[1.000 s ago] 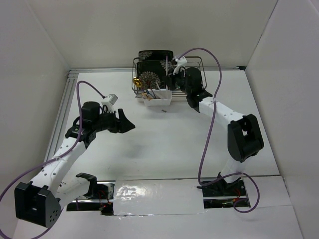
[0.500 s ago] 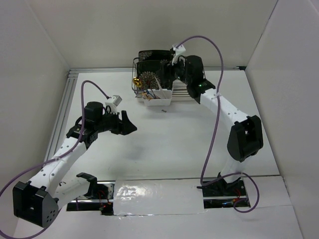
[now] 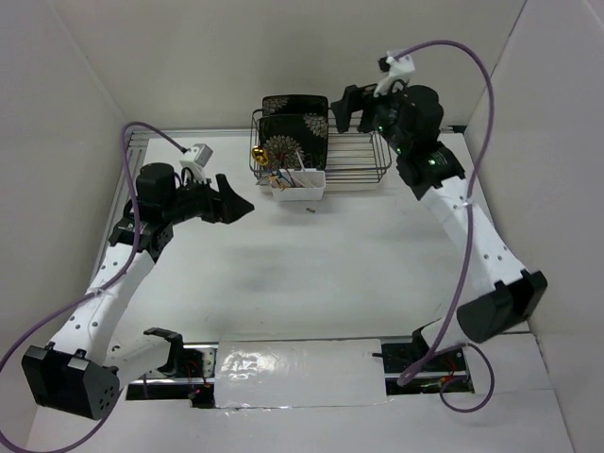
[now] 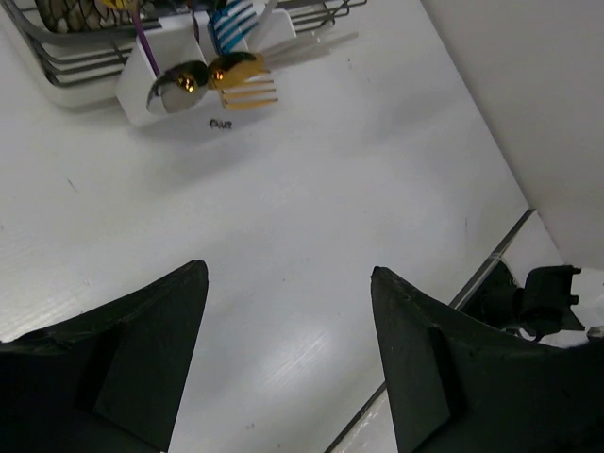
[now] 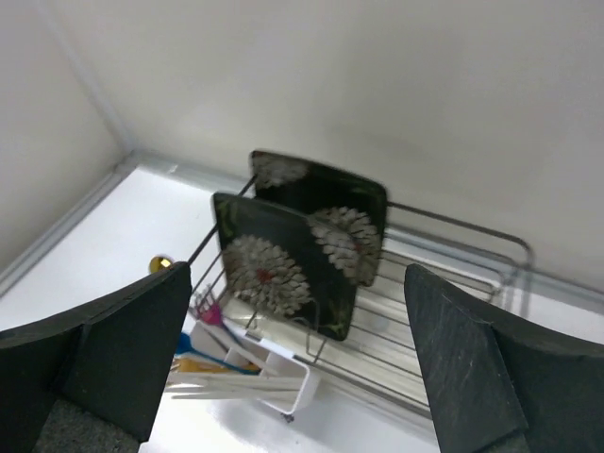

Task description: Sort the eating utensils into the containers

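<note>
Left pincer (image 4: 288, 283) and right pincer (image 5: 297, 283) gape empty; utensils (image 4: 247, 85) sit in the caddy (image 4: 135, 90), sorting likely finished; next, back away

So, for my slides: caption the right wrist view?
Open right tool facing two black floral plates standing in a wire rack, beside a white plastic utensil caddy.
</note>
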Available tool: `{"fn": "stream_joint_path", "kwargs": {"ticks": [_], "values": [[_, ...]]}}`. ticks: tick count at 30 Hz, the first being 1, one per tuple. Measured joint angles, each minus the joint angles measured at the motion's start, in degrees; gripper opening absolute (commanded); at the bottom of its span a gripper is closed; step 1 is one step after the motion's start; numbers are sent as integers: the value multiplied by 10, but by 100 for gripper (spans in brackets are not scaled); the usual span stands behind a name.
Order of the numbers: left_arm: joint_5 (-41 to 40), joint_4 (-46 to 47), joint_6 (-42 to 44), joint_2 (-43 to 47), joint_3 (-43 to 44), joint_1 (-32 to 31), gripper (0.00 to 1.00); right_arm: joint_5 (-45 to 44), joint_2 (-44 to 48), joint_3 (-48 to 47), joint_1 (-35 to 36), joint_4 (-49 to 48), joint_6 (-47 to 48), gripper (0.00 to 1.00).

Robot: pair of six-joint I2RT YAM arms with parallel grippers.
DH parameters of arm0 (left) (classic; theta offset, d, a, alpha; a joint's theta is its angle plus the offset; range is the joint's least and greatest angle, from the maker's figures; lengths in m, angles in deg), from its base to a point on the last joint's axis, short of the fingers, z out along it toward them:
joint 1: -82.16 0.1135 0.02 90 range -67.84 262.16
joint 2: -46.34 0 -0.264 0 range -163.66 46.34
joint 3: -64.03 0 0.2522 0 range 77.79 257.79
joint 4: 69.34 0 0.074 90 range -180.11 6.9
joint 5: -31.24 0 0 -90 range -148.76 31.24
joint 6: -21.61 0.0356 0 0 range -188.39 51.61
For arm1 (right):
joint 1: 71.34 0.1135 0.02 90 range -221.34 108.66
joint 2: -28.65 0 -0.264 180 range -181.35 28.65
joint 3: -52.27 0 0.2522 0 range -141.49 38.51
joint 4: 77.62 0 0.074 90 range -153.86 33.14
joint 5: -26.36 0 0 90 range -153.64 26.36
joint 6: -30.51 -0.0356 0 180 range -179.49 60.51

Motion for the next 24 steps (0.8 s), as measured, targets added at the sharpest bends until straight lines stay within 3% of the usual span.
{"fn": "stream_joint_path", "kwargs": {"ticks": [4, 15, 24], "values": [[12, 6, -1, -15, 22, 21, 91, -64, 96, 73, -12, 24, -44, 100], [28, 21, -3, 34, -38, 71, 93, -131, 358, 437, -13, 68, -187, 100], [10, 20, -15, 129, -122, 73, 93, -144, 464, 493, -13, 88, -233, 100]]}}
